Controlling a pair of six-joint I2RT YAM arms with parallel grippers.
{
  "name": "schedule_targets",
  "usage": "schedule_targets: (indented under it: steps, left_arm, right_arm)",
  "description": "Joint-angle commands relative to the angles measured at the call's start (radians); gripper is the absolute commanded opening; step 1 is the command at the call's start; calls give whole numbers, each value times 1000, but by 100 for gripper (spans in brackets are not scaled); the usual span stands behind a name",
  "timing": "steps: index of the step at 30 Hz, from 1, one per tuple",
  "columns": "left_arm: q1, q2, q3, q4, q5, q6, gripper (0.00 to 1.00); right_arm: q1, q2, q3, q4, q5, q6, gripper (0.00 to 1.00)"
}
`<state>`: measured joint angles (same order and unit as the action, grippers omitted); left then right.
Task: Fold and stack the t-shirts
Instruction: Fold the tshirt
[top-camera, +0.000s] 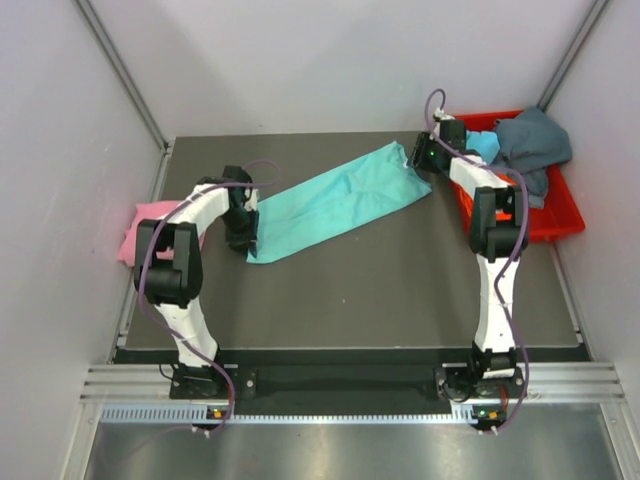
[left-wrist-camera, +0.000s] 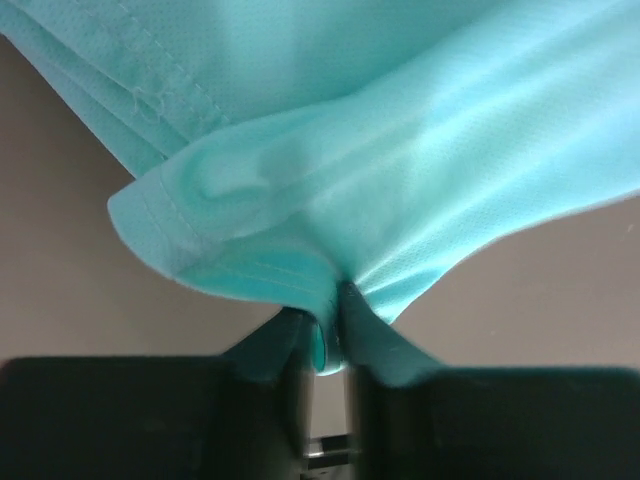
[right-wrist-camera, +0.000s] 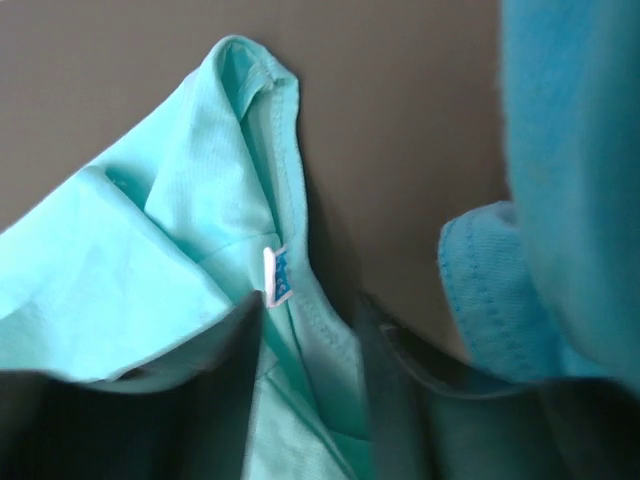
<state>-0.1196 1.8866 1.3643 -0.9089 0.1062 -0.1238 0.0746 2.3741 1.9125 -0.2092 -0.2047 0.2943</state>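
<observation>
A teal t-shirt (top-camera: 340, 200) lies stretched in a long diagonal band across the dark table, from lower left to upper right. My left gripper (top-camera: 243, 238) is at its lower-left end. In the left wrist view the jaws (left-wrist-camera: 328, 340) stand narrow with a fold of the teal cloth (left-wrist-camera: 400, 150) pinched between them. My right gripper (top-camera: 420, 158) is at the upper-right end. Its fingers (right-wrist-camera: 310, 310) stand apart over the teal collar (right-wrist-camera: 150, 280) and its small white label (right-wrist-camera: 277, 275), gripping nothing. A pink t-shirt (top-camera: 145, 228) lies at the table's left edge.
A red bin (top-camera: 545, 215) stands at the back right, close behind my right arm. It holds a light blue shirt (top-camera: 485, 145) and a dark grey-blue one (top-camera: 535, 145). The light blue cloth (right-wrist-camera: 560, 150) hangs close beside my right fingers. White walls enclose the table.
</observation>
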Motion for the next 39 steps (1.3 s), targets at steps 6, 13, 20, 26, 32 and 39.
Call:
schedule_targets:
  steps: [6, 13, 20, 26, 32, 39]
  left_arm:
    - [-3, -147, 1, -18, -54, 12, 62]
    - [-6, -152, 32, -19, 87, 0, 48]
    - [-22, -34, 87, -1, 81, 38, 38]
    - [-31, 78, 211, -8, 0, 72, 40]
    - [-46, 150, 242, -21, -40, 89, 41]
    - [-81, 184, 193, -2, -94, 81, 42]
  right_arm:
    - [13, -246, -58, 54, 13, 3, 63]
    - [30, -366, -276, 74, -102, 182, 59]
    - [62, -302, -369, 102, -140, 256, 55]
    - [56, -233, -340, 102, -151, 253, 54]
    - [53, -155, -280, 102, -142, 252, 55]
    - [60, -86, -205, 102, -156, 250, 55]
